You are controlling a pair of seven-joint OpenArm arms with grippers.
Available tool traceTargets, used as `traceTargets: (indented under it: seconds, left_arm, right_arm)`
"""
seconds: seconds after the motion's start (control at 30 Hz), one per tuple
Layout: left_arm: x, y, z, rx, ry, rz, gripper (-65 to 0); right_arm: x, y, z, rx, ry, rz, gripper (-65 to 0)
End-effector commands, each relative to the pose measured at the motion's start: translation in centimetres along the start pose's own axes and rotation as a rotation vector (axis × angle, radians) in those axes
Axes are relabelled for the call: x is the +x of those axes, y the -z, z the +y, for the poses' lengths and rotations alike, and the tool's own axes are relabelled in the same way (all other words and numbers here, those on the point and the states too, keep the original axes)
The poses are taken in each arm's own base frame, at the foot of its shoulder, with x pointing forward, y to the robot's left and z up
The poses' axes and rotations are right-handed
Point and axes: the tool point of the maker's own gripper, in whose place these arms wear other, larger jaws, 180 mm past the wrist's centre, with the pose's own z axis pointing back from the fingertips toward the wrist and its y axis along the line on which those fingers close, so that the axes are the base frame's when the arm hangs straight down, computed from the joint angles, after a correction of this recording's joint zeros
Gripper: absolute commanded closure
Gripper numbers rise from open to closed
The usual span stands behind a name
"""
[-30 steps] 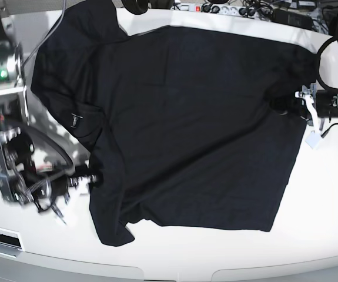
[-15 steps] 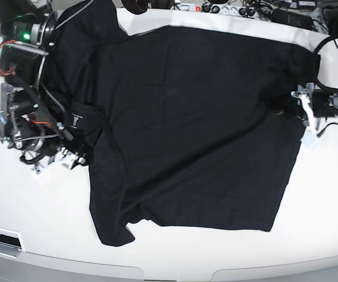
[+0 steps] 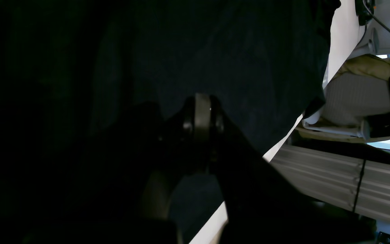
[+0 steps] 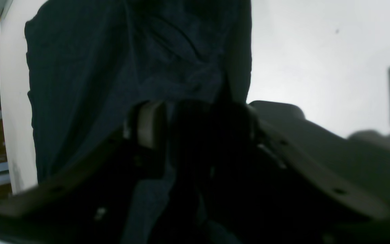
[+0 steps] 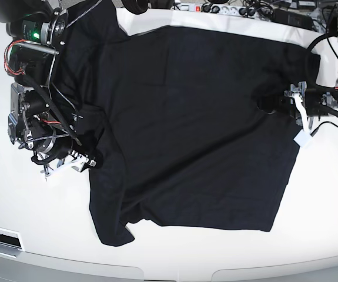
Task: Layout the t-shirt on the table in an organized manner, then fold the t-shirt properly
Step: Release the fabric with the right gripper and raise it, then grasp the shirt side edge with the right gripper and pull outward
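The dark left hand point(image 3: 201, 135) pinches the soft black t-shirt point(image 3: 215, 51), which drapes over the glossy white desk point(image 3: 339, 37).

Base view is bright and sharp for us, glare on the white bench point(image 5: 174, 252). Both wrist views are dim; ours on the right is blurred.

T-shirt point(image 5: 186, 129) lies spread on table point(image 5: 327, 217) — 1 tool at each side.
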Motion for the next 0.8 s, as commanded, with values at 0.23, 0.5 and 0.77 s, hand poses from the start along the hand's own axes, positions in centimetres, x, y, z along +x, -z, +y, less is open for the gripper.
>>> traceTargets:
  seconds: [0.23, 0.5, 0.77]
  left_arm:
    - [1.7, -1.0, 0.0, 0.003, 0.030, -0.043, 0.0]
    - [1.3, -1.0, 0.4, 0.026, 0.040, -0.019, 0.0]
    - [1.1, -0.9, 0.6, 0.037, 0.045, -0.009, 0.0]
  right_arm:
    - [2.7, -0.4, 2.0, 0.079, -0.124, -0.060, 0.0]
    - [7.1, -2.2, 1.9, 0.048, -0.209, -0.062, 0.0]
    - [13.2, -5.2, 0.0, -0.133, -0.364, -0.044, 0.0]
